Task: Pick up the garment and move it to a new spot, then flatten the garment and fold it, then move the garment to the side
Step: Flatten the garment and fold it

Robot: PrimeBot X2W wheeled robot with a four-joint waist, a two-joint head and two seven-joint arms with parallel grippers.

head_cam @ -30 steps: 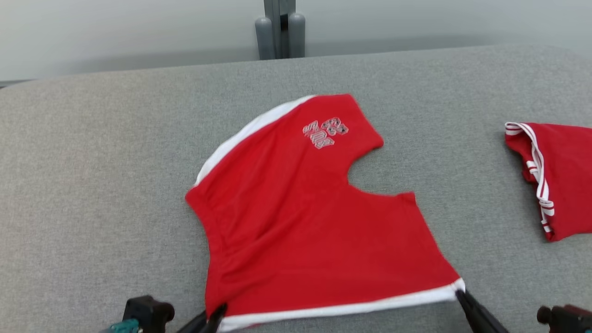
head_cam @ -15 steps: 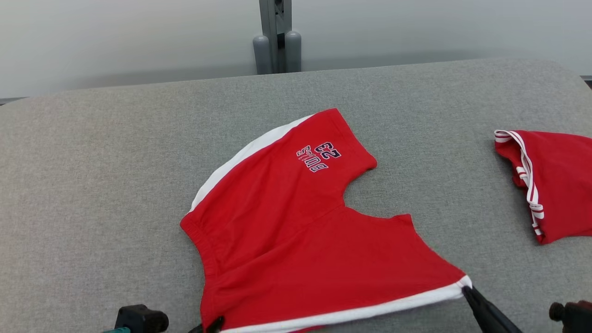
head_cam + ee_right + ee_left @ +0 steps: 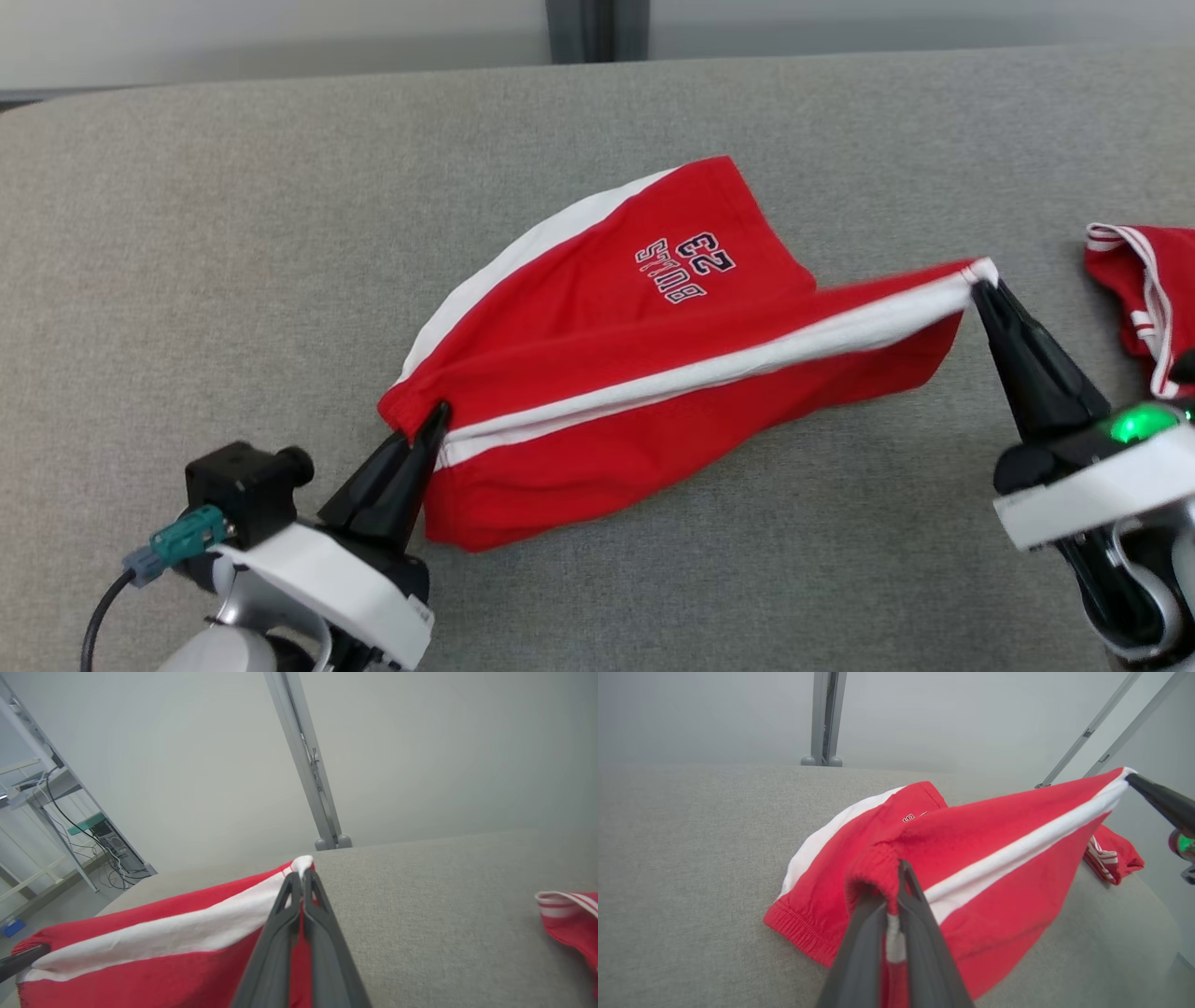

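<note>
The garment (image 3: 597, 308) is a pair of red shorts with white side stripes and dark lettering, lying in the middle of the grey table (image 3: 187, 233). My left gripper (image 3: 437, 415) is shut on its waistband corner (image 3: 882, 877). My right gripper (image 3: 982, 285) is shut on the hem corner at the white stripe (image 3: 301, 863). The near leg is lifted and stretched taut between the two grippers, folding over the far leg, which still rests on the table. In the left wrist view the right gripper's fingers (image 3: 1157, 800) show at the right, holding the stripe's end.
A second red garment with white striped trim (image 3: 1139, 299) lies at the table's right edge, close beside my right gripper. A grey post (image 3: 597, 28) stands behind the table's far edge. Bare grey table surface spreads to the left and front.
Both grippers have lifted the near edge of the shorts and carried it forward over the far leg. The head camera has also tilted, shifting the whole picture.
</note>
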